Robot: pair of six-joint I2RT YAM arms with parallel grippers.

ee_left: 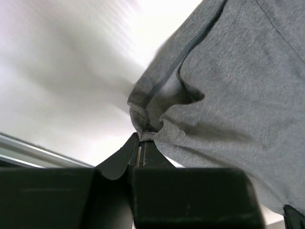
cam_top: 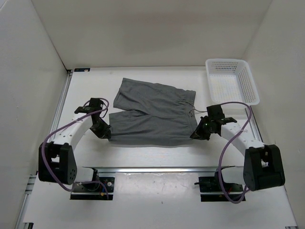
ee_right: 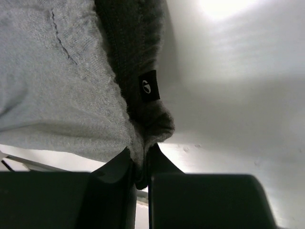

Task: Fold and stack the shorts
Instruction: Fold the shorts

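Note:
The grey shorts [cam_top: 152, 113] lie spread on the white table, waistband to the right with a thin drawstring. My left gripper [cam_top: 106, 134] is shut on the near leg's hem corner [ee_left: 143, 125], the fabric pinched between its dark fingers [ee_left: 121, 155]. At the waistband's near corner, my right gripper [cam_top: 196, 134] is shut on a thick fold of cloth [ee_right: 147, 129] beside a small black label [ee_right: 149, 86]. Both pinched corners look slightly lifted off the table.
A white plastic mesh basket [cam_top: 232, 81] stands at the back right of the table. White walls close in the left, right and back. A metal rail [cam_top: 157, 168] runs along the near edge between the arm bases.

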